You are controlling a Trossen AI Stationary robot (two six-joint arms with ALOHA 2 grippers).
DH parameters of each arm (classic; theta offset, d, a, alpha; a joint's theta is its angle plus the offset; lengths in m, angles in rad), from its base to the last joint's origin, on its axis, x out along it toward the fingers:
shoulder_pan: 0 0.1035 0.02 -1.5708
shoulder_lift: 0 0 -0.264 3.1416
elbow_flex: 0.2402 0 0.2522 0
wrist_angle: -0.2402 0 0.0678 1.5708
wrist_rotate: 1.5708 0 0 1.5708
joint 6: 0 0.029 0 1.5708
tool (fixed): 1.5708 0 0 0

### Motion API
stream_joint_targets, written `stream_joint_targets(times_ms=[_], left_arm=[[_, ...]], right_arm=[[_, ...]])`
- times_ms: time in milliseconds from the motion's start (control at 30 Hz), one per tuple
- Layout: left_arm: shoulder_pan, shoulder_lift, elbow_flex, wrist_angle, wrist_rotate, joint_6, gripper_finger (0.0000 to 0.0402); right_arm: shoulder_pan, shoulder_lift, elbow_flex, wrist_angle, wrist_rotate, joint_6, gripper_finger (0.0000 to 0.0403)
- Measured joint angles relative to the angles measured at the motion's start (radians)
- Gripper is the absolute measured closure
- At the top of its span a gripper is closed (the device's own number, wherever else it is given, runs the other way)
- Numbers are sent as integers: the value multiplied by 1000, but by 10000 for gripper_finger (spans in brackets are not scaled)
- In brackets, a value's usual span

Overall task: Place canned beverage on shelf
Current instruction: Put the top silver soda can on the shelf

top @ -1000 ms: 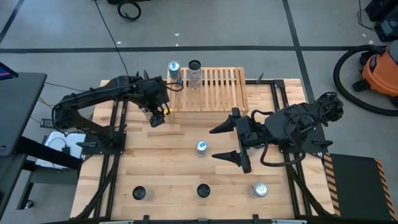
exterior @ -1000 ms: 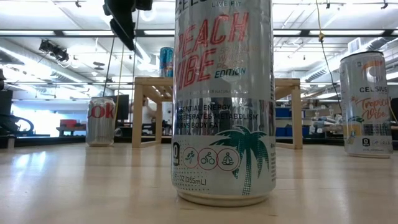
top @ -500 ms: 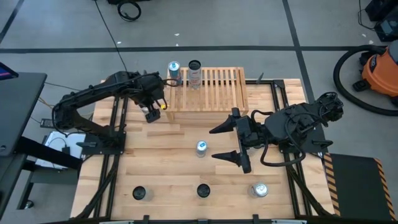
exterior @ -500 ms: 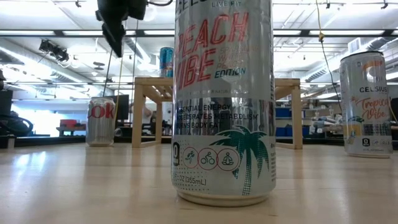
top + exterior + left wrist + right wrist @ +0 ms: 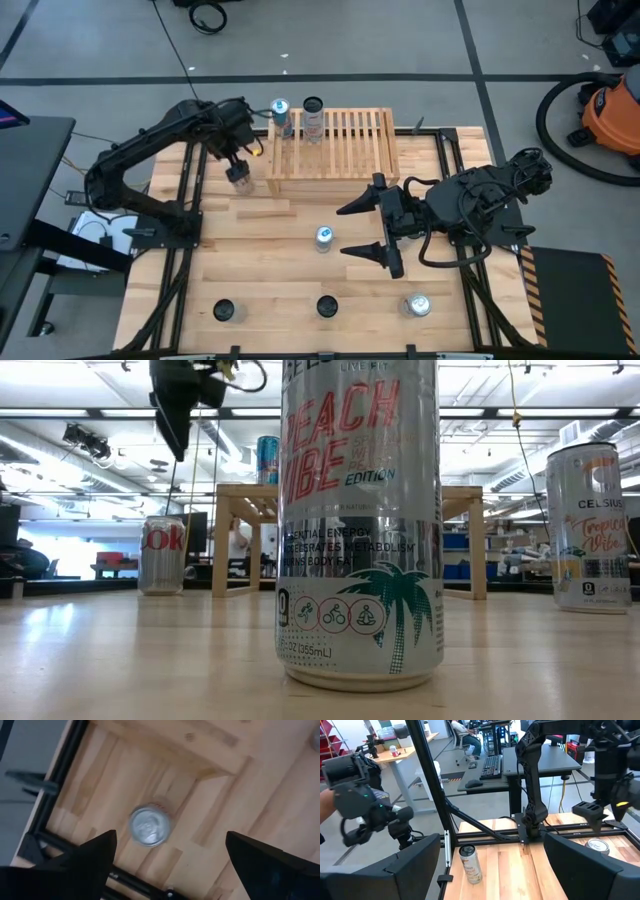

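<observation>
The shelf (image 5: 340, 150) is a low slatted wood rack at the table's far side. A blue can (image 5: 281, 113) and a dark-topped can (image 5: 313, 118) stand on its left end. A silver red-lettered can (image 5: 162, 555) stands upright on the tabletop just left of the shelf, its top showing in the left wrist view (image 5: 149, 825). My left gripper (image 5: 170, 837) hangs open well above this can (image 5: 241, 180), touching nothing. My right gripper (image 5: 358, 228) waits open at mid-table, just right of another upright can (image 5: 323, 238).
Three more cans stand along the near edge (image 5: 223, 311), (image 5: 327, 306), (image 5: 417, 305). One of them (image 5: 360, 520) fills the middle of the low view. The table's black frame rails (image 5: 185, 230) run along both sides. Desks and a person show in the room beyond.
My left gripper has moved toward the table's far-left corner. The silver can, which it hid in the high view, now shows just near of it. The can itself has stayed where it stood.
</observation>
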Motion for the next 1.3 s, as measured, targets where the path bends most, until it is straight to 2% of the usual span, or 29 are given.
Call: stream_joint_targets(times_ms=[233, 500, 700, 867, 1133, 1300], left_arm=[[96, 0, -90, -8, 43, -4, 26], [106, 0, -242, 121, 47, 4, 26], [117, 0, -326, 189, 91, 6, 26], [134, 0, -366, 214, 94, 6, 26], [134, 0, -406, 330, 105, 13, 26], [139, 29, -410, 322, 101, 21, 26]], right_arm=[[0, 0, 0, 9, 1, 5, 37], [-16, 0, 0, 75, 1, 8, 37], [-17, 0, 0, 92, 1, 8, 37], [-17, 0, 0, 105, 1, -7, 37], [-17, 0, 0, 146, 1, -168, 37], [-17, 0, 0, 148, 1, -172, 37]])
